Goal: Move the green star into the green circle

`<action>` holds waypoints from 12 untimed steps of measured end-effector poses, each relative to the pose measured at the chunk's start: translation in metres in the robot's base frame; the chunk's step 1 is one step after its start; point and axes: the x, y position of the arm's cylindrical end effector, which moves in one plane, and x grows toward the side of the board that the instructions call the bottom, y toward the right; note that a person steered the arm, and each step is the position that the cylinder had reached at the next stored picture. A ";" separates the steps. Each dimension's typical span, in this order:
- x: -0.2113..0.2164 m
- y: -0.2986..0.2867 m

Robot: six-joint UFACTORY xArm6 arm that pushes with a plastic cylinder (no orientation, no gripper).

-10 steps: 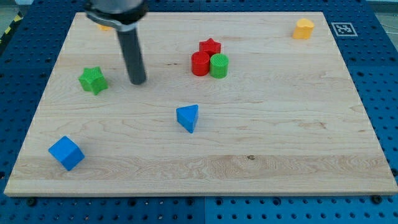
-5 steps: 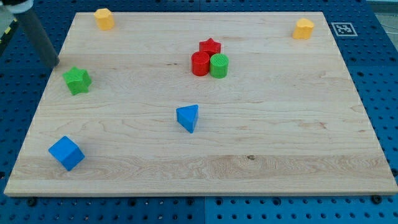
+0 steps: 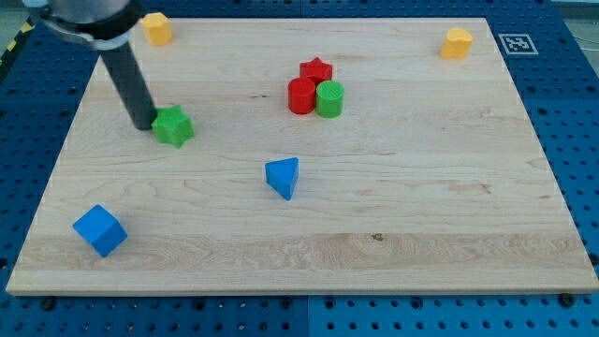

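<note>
The green star (image 3: 173, 126) lies on the wooden board at the view's left of centre. My tip (image 3: 145, 124) stands right against the star's left side, touching it. The green circle (image 3: 329, 98) sits at the view's upper middle, packed against a red circle (image 3: 301, 95) on its left and a red star (image 3: 316, 70) above. The green star is well to the left of the green circle and slightly below it.
A blue triangle (image 3: 283, 177) lies in the middle of the board. A blue cube (image 3: 99, 230) sits at the bottom left. A yellow block (image 3: 156, 28) is at the top left, another yellow block (image 3: 458, 43) at the top right.
My tip swung from right of the green star around to its left side and pushed it. The star first shifted left, then moved right to its present spot.
</note>
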 end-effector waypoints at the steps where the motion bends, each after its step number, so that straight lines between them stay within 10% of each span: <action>1: 0.017 0.015; 6: 0.048 0.142; 12: 0.016 0.137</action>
